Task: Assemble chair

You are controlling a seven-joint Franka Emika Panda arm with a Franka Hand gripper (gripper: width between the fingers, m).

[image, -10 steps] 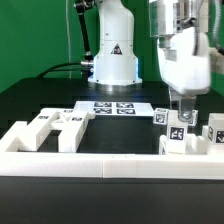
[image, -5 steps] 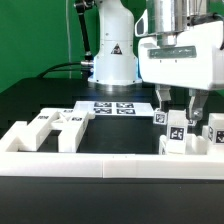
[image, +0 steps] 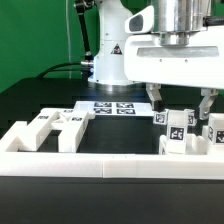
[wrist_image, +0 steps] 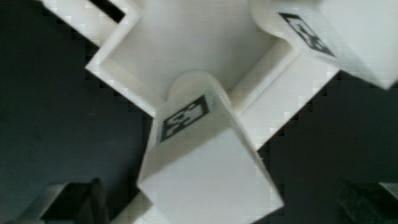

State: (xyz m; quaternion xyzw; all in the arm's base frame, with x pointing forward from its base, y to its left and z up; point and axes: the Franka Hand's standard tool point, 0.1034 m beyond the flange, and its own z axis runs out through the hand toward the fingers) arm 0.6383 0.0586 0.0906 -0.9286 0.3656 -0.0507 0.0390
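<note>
At the exterior view's left, a group of chair parts lies on the black surface, just behind the low white border wall, in the same place as a second ago. In the middle, the marker board lies flat in front of the white robot base. At the right, the pincer hangs above an upright tagged leg. Its fingers are spread wide to either side and hold nothing. A second ago the pincer showed its narrow side and its tips were just over the top of that leg. Since then it has turned its broad face to the camera and opened out, and the leg stands free where it was. Another tagged piece stands just right of the leg, at the picture's edge. In the wrist view a tagged bar shows close up against other white panels. Which of these touch cannot be told.
</note>
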